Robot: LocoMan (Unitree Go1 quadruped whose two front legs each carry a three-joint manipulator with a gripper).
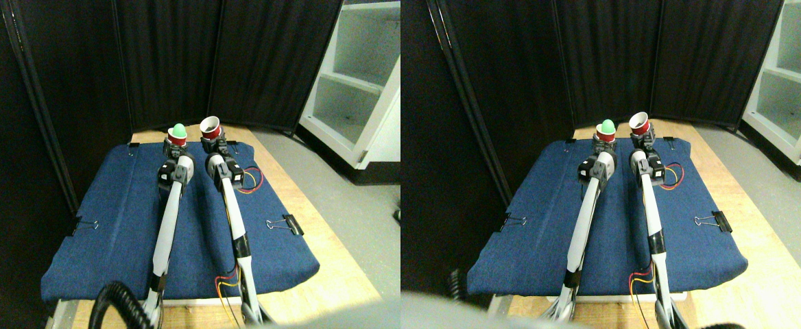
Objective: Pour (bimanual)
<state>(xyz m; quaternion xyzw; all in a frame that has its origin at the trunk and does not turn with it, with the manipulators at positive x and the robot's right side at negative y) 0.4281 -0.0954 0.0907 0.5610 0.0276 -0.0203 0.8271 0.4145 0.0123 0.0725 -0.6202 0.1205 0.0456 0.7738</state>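
Left tool [176, 144] grips upright small red plastic cup [177, 138] holding a smooth green ball [178, 129], right tool [212, 142] grips tilted empty red cup [210, 127], above blue denim-covered bench [119, 226], black curtains [167, 55] behind.

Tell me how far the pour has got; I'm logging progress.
Done: both cups look lifted off the blue cloth, one at each claw. In hand: the left claw carries a red cup with a green ball on top; the right claw carries an empty-looking red cup, tilted. Left: the ball hasn't moved across yet.
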